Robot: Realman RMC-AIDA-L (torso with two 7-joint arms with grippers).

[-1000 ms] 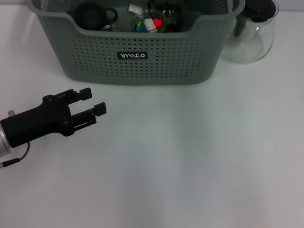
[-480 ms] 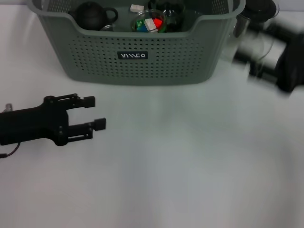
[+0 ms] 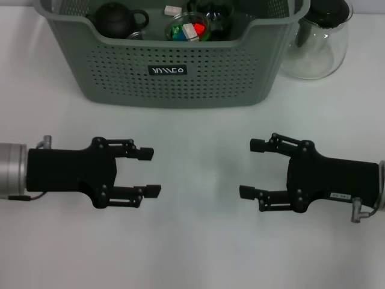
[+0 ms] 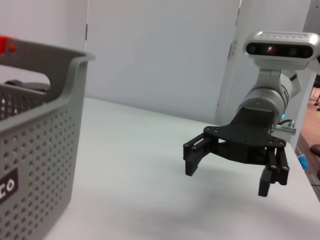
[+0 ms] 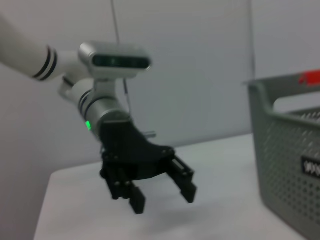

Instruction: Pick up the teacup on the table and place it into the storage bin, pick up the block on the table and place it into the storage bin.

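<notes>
We see the storage bin [image 3: 174,72], a big grey-green basket with many small holes in its walls and a small black label with white letters on the front. It stands upright at the far side of the white table [image 3: 198,241]. Inside it lie a dark teapot [image 3: 117,18] and a clear cup [image 3: 187,27] holding red, green and white blocks [image 3: 191,30].

white table [image 3: 198,253], storage bin [image 3: 174,84] (grey-green); glass pitcher [image 3: 319,42]

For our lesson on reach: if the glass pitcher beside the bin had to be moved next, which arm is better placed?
Probably the right. The glass pitcher stands at the storage bin's right end, on the side of the right tool, which hovers open and empty. The left tool is farther off.
</notes>
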